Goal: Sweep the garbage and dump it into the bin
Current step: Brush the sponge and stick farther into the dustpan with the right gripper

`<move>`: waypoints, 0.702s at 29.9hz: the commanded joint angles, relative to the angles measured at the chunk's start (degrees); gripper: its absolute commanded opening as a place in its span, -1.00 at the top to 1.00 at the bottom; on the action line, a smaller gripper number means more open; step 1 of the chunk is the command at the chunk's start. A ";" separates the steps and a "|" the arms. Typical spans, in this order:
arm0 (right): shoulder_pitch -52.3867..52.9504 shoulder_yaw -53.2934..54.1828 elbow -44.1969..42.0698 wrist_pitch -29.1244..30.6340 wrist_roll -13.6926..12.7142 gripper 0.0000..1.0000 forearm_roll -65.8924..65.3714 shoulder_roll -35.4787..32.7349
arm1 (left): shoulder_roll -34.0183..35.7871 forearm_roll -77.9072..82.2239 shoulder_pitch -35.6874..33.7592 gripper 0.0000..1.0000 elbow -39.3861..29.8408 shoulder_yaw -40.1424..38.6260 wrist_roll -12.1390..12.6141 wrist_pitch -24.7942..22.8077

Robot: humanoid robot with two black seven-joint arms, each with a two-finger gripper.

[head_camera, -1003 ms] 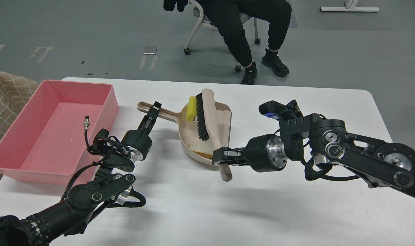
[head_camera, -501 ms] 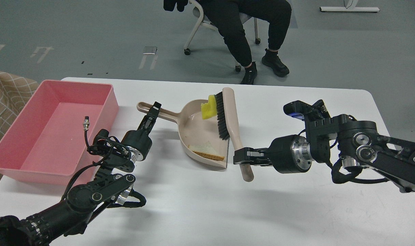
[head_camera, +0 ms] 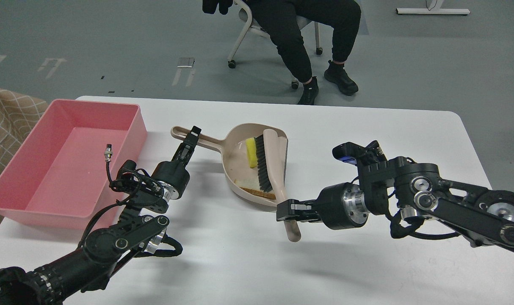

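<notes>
A beige dustpan (head_camera: 236, 169) lies mid-table, its handle pointing left. My left gripper (head_camera: 190, 139) is shut on the dustpan handle. My right gripper (head_camera: 287, 210) is shut on the handle of a beige brush (head_camera: 274, 165) with black bristles. The brush head lies inside the pan. The yellow sponge chunk (head_camera: 250, 152) sits in the pan against the bristles. The torn bread slice (head_camera: 250, 186) lies at the pan's near edge, partly under the brush. The pink bin (head_camera: 37, 186) stands at the table's left and holds nothing that I can see.
The white table (head_camera: 367, 127) ends just beyond the bin on the left. A seated person (head_camera: 303, 38) on a wheeled chair is behind the far edge. A checked cloth (head_camera: 3, 123) lies left of the bin.
My right gripper swung the brush right to the pan's mouth, then back left and toward me, pushing the sponge deeper into the pan. The left arm and dustpan stayed still.
</notes>
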 commanded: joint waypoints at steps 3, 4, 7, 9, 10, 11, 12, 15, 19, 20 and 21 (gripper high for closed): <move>1.09 0.25 -3.45 0.00 0.00 1.00 -0.06 4.80 | -0.08 0.00 -0.14 1.00 0.00 0.09 -0.04 0.00; 1.35 0.25 -3.72 0.00 0.00 1.00 -0.06 5.16 | -0.08 0.00 -0.14 1.00 0.00 0.10 0.05 0.00; 2.06 0.34 -4.95 0.00 0.00 1.00 -0.06 6.75 | 0.00 0.00 -0.14 1.00 0.00 0.10 -0.04 0.00; 2.32 0.52 -5.48 0.00 0.00 1.00 0.03 7.62 | 0.00 0.00 -0.06 1.00 0.00 0.10 -0.04 0.00; 2.41 0.52 -5.48 0.00 0.00 1.00 -0.06 8.06 | -0.08 0.09 -0.06 1.00 0.00 0.10 -0.04 0.00; 2.50 0.52 -5.48 0.00 0.00 1.00 -0.06 8.50 | -0.17 0.09 -0.06 1.00 0.00 0.10 -0.04 0.00; 2.50 0.60 -5.39 0.00 0.00 1.00 0.03 8.68 | -0.17 0.09 -0.06 1.00 0.00 0.10 -0.04 0.00; 2.76 0.95 -5.39 0.00 0.00 1.00 0.03 9.03 | -0.08 0.00 -0.14 1.00 0.00 0.36 -0.04 0.00; 2.94 1.48 -4.95 0.00 0.00 1.00 0.12 8.85 | -0.17 0.09 -0.23 1.00 0.00 0.36 -0.04 0.00; 3.03 1.57 -4.95 0.00 0.00 1.00 0.12 8.85 | -0.17 0.09 -0.23 1.00 0.00 0.27 -0.04 0.00; 3.11 1.75 -4.95 0.00 0.00 1.00 0.12 8.85 | -0.17 0.09 -0.23 1.00 0.00 0.27 -0.04 0.00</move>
